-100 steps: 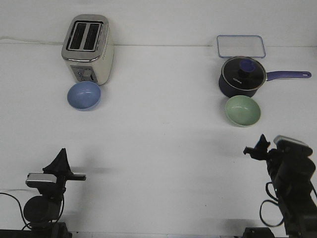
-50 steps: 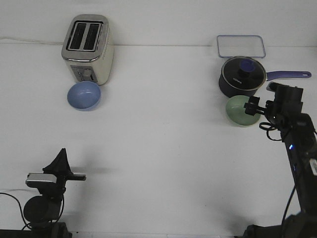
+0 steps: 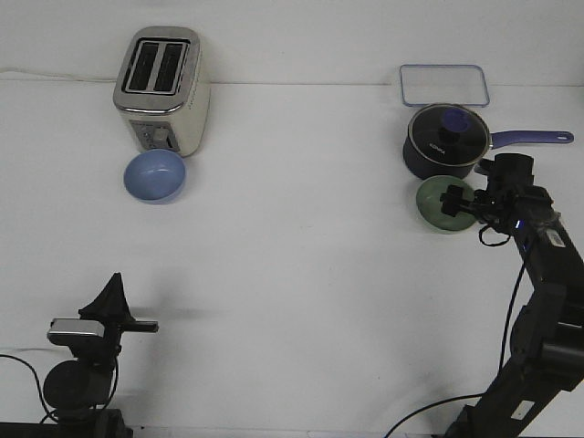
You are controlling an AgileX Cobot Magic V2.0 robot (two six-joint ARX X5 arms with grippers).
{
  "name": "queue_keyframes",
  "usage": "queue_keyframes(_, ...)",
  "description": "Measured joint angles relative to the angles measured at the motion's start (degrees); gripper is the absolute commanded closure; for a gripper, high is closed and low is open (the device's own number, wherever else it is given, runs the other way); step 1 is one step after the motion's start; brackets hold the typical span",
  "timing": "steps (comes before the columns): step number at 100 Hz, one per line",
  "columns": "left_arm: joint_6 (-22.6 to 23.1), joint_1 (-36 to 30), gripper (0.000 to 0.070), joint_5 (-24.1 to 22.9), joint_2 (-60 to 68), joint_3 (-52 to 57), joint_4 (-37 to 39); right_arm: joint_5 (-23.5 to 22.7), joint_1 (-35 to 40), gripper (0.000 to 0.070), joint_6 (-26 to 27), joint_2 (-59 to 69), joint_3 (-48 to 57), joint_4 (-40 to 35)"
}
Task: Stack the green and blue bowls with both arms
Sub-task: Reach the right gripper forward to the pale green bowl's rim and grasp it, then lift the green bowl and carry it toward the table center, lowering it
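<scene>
Nothing has been stacked yet. The blue bowl (image 3: 155, 175) sits in the upper left of the frame, just in front of the toaster (image 3: 161, 88), and no arm is near it. The green bowl (image 3: 445, 203) sits at the right of the frame, just below the saucepan (image 3: 447, 140), so the two bowls are well apart, with most of the table (image 3: 301, 274) between them.

The right gripper (image 3: 459, 203) is seen over the green bowl, its dark fingers reaching in over the bowl's right rim and interior. Whether the fingers are closed on the rim or only spread above it cannot be told from this view, and the bowl appears to be resting on the table, not lifted. The left gripper (image 3: 114, 297) is parked at the lower left of the frame, far from the blue bowl; its fingers look drawn together to a point and nothing is held in them.

The task is judged to be at its first step: the green bowl is being approached or grasped. Still to be done are a firm hold on the green bowl, a pickup of the blue bowl by the left arm, the bringing together of the two, and the setting of one inside the other.

A clear lidded container (image 3: 443, 85) lies at the upper right, behind the saucepan, and plays no part.
</scene>
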Motion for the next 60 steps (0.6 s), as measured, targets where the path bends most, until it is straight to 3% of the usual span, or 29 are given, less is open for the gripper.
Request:
queue_keyframes(14, 0.00, 0.00, 0.0685, 0.00, 0.00, 0.00, 0.00, -1.01, 0.00, 0.0700, -0.33, 0.94, 0.20, 0.00)
queue_keyframes(28, 0.00, 0.00, 0.0685, 0.02, 0.00, 0.00, 0.00, -3.74, -0.17, 0.0699, -0.87, 0.66, 1.11, -0.17)
queue_keyframes(49, 0.00, 0.00, 0.0685, 0.00, 0.00, 0.00, -0.02, -3.54, -0.15, 0.0699, -1.29, -2.60, 1.33, -3.54)
queue_keyframes(60, 0.00, 0.00, 0.0685, 0.00, 0.00, 0.00, 0.00, -6.16, -0.20, 0.0699, -1.42, -8.24, 1.16, -5.51)
